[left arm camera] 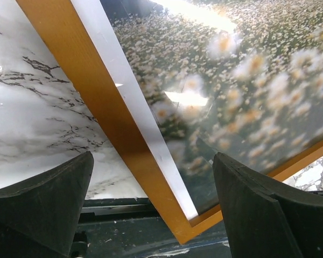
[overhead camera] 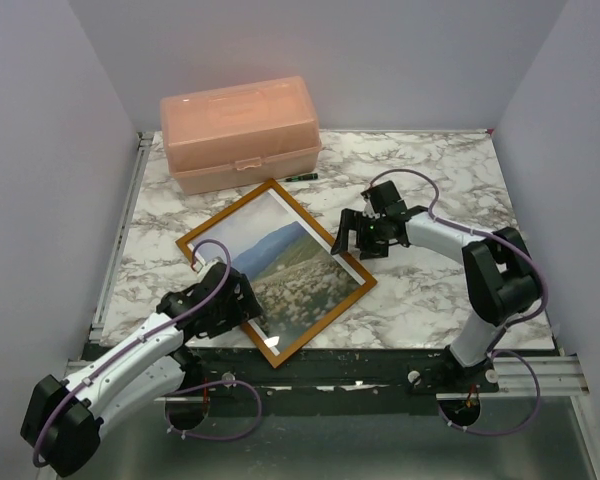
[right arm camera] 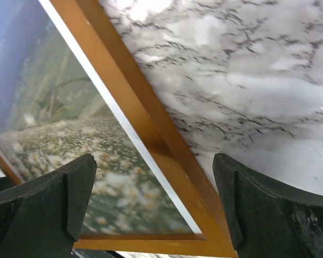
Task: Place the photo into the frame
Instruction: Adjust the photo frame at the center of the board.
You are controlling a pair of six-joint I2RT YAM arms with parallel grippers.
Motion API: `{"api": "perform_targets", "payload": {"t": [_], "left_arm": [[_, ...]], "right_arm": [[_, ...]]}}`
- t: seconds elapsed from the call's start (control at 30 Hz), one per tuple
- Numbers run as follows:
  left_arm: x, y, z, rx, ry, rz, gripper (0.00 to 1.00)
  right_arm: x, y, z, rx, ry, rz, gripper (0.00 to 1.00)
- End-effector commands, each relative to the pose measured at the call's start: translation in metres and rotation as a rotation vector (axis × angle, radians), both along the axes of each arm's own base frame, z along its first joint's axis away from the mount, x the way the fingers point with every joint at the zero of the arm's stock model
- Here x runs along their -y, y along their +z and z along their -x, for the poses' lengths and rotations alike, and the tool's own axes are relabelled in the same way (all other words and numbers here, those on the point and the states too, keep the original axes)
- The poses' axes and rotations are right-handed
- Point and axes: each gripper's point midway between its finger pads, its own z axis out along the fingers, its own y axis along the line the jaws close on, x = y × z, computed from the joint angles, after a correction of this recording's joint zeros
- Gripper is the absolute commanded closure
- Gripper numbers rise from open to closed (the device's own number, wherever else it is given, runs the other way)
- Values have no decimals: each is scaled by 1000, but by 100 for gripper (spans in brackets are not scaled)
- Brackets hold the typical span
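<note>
The large rectangular paper photo (overhead camera: 280,268), with blue sky, hills and a meadow of white flowers, lies face up inside the thin orange-brown wooden frame (overhead camera: 225,212). A narrow white border runs between the print and the wood. The frame lies flat on the white marble-patterned counter (overhead camera: 430,290), turned so that its corners point like a diamond. Its nearest corner reaches over the dark strip at the front edge of the counter.

The left claw (overhead camera: 246,300) is low over the near left side of the frame, close to that corner. Its jaws stand wide and hold nothing. In the left wrist view one black finger (left arm camera: 43,199) is over the marble and the other is over the flowery part of the photo.

The right claw (overhead camera: 358,244) is at the right corner of the frame, also wide and with nothing in it. In the right wrist view one finger is over the photo, the other over the marble. Whether the fingers touch the frame, I cannot tell.

Behind the frame, near the back wall, stands a pink translucent plastic box (overhead camera: 240,130) with its lid closed, and a small dark green pen (overhead camera: 302,177) lies just beside it.
</note>
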Motion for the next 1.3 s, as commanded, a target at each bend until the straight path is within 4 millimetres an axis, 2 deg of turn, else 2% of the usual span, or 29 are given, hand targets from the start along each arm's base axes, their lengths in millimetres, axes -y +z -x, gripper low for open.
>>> {"api": "perform_targets", "payload": {"t": [0.0,0.2,0.3,0.8,1.07,1.27], "left_arm": [[11,-3,-2,-7,-59,61,7],[17,-6,-7,-19,-75,72,10],[20,-4,-9,-17,-90,81,14],[26,5,0,8,-73,178,22],[40,5,0,7,-115,209,26],[56,12,-8,10,-162,196,27]], "right_arm": [[-17,-6,7,-59,83,-83,4],[-21,-10,28,-119,115,-141,7],[-19,-11,44,-151,120,-165,8],[-19,-7,140,-299,153,-242,9],[-5,1,172,-309,95,-266,9],[9,3,187,-301,56,-247,9]]}}
